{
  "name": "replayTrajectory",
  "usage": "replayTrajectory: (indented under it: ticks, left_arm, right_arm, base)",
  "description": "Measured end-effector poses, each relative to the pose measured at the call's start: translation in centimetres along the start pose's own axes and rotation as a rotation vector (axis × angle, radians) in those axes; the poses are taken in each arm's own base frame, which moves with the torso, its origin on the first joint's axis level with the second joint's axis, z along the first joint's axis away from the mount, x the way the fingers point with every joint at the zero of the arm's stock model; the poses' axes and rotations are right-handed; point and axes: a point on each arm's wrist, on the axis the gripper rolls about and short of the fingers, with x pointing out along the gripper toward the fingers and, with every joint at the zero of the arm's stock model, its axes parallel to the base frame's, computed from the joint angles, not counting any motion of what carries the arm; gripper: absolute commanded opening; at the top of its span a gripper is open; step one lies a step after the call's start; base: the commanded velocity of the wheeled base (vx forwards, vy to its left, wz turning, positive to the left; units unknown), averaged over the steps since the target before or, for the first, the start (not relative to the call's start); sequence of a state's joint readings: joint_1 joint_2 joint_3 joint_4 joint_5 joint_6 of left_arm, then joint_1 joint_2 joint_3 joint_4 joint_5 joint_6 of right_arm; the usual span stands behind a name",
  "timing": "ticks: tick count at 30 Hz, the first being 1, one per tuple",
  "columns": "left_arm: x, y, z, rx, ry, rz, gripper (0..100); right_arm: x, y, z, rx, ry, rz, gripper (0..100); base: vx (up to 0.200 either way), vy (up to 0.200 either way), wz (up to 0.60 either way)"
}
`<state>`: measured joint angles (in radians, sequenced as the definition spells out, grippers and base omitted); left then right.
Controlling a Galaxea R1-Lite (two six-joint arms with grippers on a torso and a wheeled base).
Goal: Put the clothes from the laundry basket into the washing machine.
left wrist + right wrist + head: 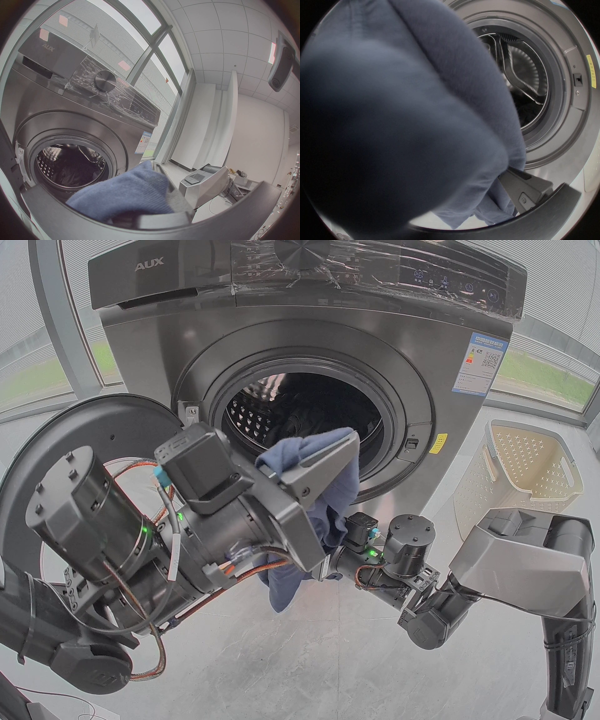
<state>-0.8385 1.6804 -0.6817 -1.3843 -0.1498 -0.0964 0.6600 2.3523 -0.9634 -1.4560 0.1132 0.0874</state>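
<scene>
Soft blue knit garment (342, 496), clenched in left end effector (320, 493), hangs vertically at six o'clock of round steel drum opening (306, 405). Right end effector (518, 203): grip cannot be told.

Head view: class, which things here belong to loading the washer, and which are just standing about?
Part of the job:
blue garment
left gripper, shut on the garment
washing machine
open door
laundry basket

Just standing about:
energy label
yellow sticker
windows
</scene>
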Motion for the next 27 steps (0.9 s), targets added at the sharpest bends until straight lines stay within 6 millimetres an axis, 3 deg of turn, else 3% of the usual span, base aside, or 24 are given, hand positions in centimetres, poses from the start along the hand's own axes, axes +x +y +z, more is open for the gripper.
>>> replayTrajectory:
  ticks: [9, 14, 27]
  left_arm:
    - [0.0, 0.1, 0.1, 0.004, -0.003, 0.001, 0]
    - [0.0, 0.1, 0.1, 0.005, -0.003, 0.002, 0]
    - [0.0, 0.1, 0.1, 0.006, -0.004, 0.001, 0]
  right_arm:
    - [-0.5, -1.7, -0.8, 0.009, 0.03, -0.076, 100]
    - [-2.0, -3.6, -0.2, 0.006, 0.06, -0.132, 100]
    - [-5.6, -4.5, 0.9, 0.02, 0.124, -0.207, 100]
  base:
    - [0.0, 0.0, 0.0]
    - [0.0, 0.0, 0.0]
    - [0.0, 0.0, 0.0]
